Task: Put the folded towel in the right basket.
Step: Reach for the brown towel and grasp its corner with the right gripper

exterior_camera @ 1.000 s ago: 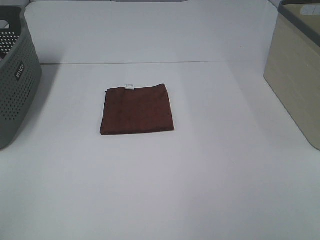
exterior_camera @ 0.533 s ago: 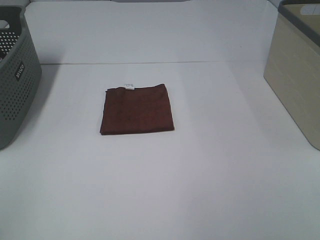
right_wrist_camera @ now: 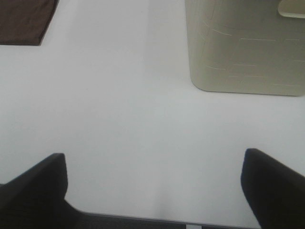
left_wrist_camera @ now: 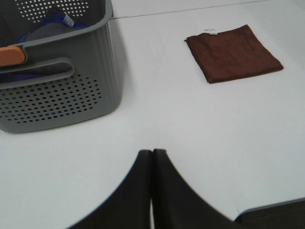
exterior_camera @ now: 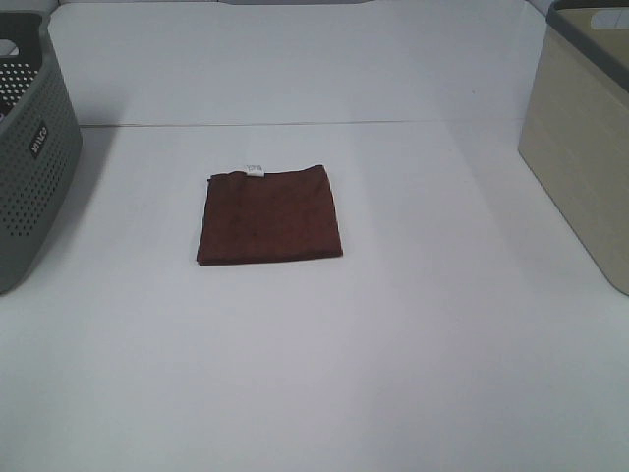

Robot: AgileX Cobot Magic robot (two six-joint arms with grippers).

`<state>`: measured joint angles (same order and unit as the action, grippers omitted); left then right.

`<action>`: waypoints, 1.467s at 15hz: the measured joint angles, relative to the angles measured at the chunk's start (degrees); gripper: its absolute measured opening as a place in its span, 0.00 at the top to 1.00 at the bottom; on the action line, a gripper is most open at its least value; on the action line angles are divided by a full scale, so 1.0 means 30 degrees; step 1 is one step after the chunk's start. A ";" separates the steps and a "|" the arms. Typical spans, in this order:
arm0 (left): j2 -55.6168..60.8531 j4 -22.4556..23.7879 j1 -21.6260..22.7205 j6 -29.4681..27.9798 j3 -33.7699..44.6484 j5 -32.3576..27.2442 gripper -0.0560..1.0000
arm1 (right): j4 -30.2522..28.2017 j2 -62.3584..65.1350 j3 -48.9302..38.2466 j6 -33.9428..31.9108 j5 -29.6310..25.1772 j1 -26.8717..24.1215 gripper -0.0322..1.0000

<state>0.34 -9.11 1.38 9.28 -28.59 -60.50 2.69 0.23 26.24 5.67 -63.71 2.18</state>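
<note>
Task not yet begun: the towel (exterior_camera: pixel 269 216) lies flat on the table (exterior_camera: pixel 393 374), well apart from the right basket (exterior_camera: pixel 580 147), with the right gripper (right_wrist_camera: pixel 155 167) wide and the left gripper (left_wrist_camera: pixel 152 157) closed empty, so the next move calls for reaching to the towel.

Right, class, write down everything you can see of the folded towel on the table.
The folded towel is dark reddish-brown and looks like soft, faintly textured cloth. It is folded into a neat, flat, nearly square pad. In the high view, a small white tag sticks out at its far edge. The towel lies flat on the white table, near the middle, and only the table touches it.
</note>
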 joint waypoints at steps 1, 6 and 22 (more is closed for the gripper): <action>0.0000 0.0000 0.0000 0.0000 0.0000 0.0000 0.95 | 0.0000 0.0000 0.0000 0.0000 0.0000 0.0000 0.05; 0.0000 0.0000 0.0000 0.0000 0.0000 0.0000 0.95 | 0.0000 0.0000 0.0000 0.0000 0.0000 0.0000 0.05; 0.0000 0.0000 0.0000 0.0000 0.0000 0.0000 0.95 | -0.0134 -0.1853 0.0840 0.0000 0.1719 0.0000 0.05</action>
<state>0.34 -9.11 1.38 9.28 -28.59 -60.50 2.29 -5.33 28.76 5.67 -58.56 2.18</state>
